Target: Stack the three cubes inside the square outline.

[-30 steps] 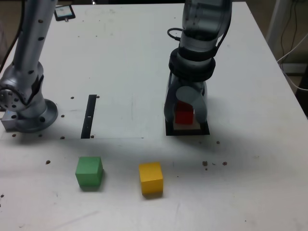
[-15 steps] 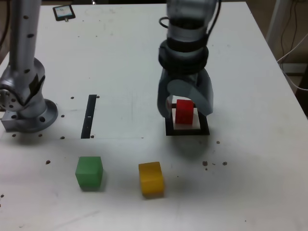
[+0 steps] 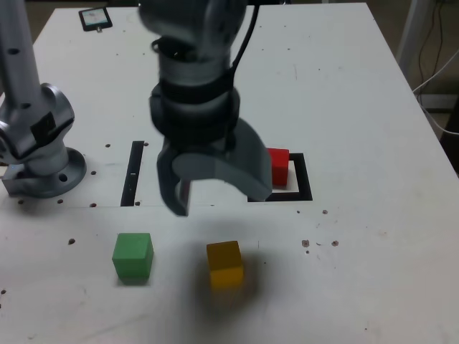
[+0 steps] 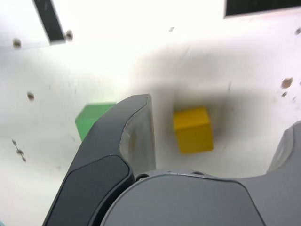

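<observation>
We have let go of the red cube [image 3: 278,166], now sitting inside the square outline [image 3: 304,184]; our gripper [image 3: 215,188], jaws wide and empty, has swung above the yellow cube [image 3: 225,264]; green cube [image 3: 133,256] waits beside it.

White table [image 3: 358,86], speckled with dark spots. Lower left: green cube [image 3: 133,256], yellow cube [image 3: 225,264]. Centre: black strip [image 3: 133,174], square outline [image 3: 300,188] holding red cube [image 3: 278,165]. Upper left: small dark device [image 3: 95,18].

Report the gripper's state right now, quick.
Gripper: open, holding nothing, hanging above the yellow cube; the red cube sits free in the square outline.
</observation>
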Controlling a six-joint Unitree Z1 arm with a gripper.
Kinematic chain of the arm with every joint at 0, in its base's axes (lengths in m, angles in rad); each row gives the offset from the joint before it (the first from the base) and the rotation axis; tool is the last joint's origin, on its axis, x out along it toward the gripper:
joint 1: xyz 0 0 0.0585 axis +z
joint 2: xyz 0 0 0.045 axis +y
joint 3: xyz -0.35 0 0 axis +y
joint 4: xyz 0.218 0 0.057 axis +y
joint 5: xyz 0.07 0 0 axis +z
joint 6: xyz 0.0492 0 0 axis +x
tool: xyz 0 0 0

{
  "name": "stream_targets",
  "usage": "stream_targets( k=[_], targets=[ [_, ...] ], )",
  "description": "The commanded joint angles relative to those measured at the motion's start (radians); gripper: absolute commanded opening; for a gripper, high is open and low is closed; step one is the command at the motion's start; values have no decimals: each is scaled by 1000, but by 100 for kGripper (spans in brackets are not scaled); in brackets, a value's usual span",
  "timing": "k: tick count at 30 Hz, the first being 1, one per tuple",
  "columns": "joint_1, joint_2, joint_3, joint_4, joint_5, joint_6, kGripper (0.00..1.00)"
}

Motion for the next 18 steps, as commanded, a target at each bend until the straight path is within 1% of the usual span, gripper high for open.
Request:
stream_targets(
  k=[1,5,9,18],
  targets=[
    [-27,10,-4,-5,-8,-18,99],
    [-70,40,2,-21,-26,-56,98],
    [-82,82,2,-47,-38,-65,97],
    [-82,180,-15,-91,-72,-65,87]
  ],
)
